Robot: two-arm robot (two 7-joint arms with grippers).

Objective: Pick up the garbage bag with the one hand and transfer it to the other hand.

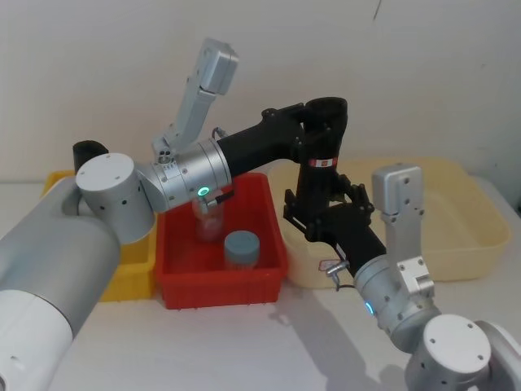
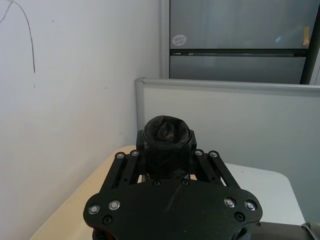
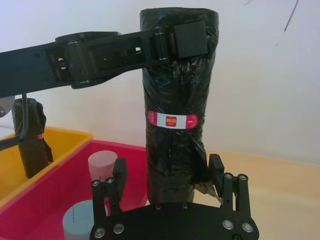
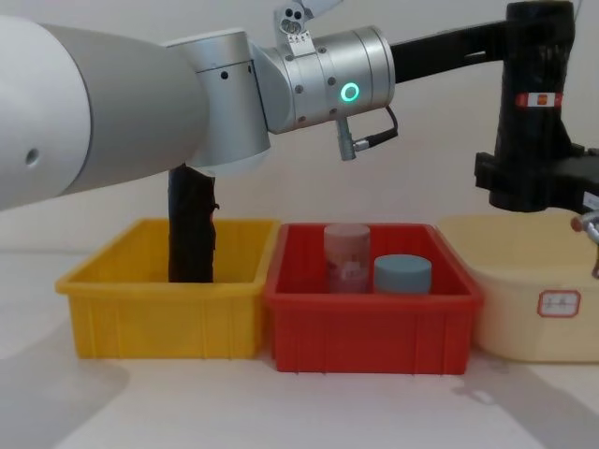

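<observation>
1. Location of the task item: we note the tall black cylindrical roll of plastic garbage bags, banded by a small red-and-white label, upright in the air and clear of every container. In the chest view it hangs above the left end of the pale cream plastic basin, the end next to the red bin.
2. Left gripper, black and angular, on the thick silver-grey arm with the glowing green ring light: clenched on the roll's top end, above the label. It alone carries the roll.
3. Right gripper, black, at the lower right of the head view: its fingers straddle the roll's bottom end, below the label. We see red bin through a gap between one finger and the plastic, so we log it as spread and not gripping.
4. Surroundings: the red rectangular plastic bin sits between the yellow rectangular plastic bin and the cream basin. All three stand side by side on the white table.
5. Red bin contents: a translucent jar with a pink lid and a shorter jar with a blue-grey lid, standing close together. We cannot tell whether they touch.
6. Yellow bin contents: a black roll with a red label, upright toward the back.
7. Obstructions: in the head view the left arm crosses over the yellow and red bins and hides most of the yellow bin's roll. The right arm's elbow covers part of the basin.
</observation>
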